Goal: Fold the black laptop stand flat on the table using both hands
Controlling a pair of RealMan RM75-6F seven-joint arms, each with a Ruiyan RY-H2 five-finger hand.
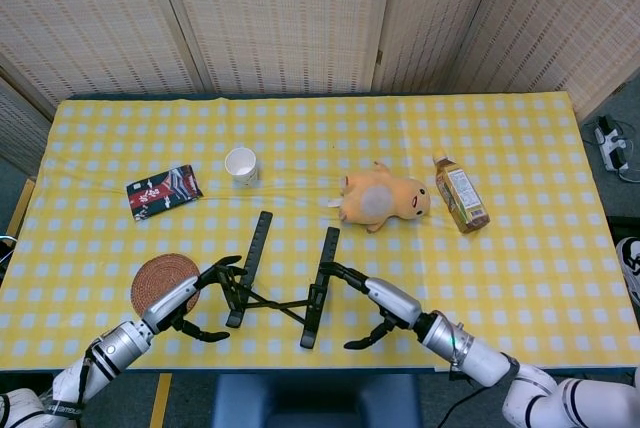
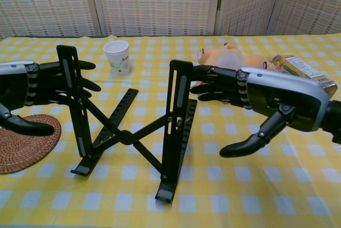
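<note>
Two black uprights, joined by crossed black struts, make up the black folding laptop stand (image 2: 128,132), which is seen standing opened out on the yellow-and-white checked tablecloth (image 1: 520,158) near the table's front edge, between the two hands. The stand is judged to be rigid and fairly light, with hinged joints that may resist or snap shut, and smooth rails that could slip; hold is best taken on the outer faces of the two uprights, so that they can be pressed together.

The right hand (image 2: 266,100) is held beside the right upright with fingers spread and fingertips at its top; nothing is gripped, and actual contact cannot be told. The left hand (image 2: 32,92) is spread likewise around the left upright, fingers behind it and thumb in front, unclamped. A round woven brown coaster (image 1: 160,281) lies just left of the stand.
</note>
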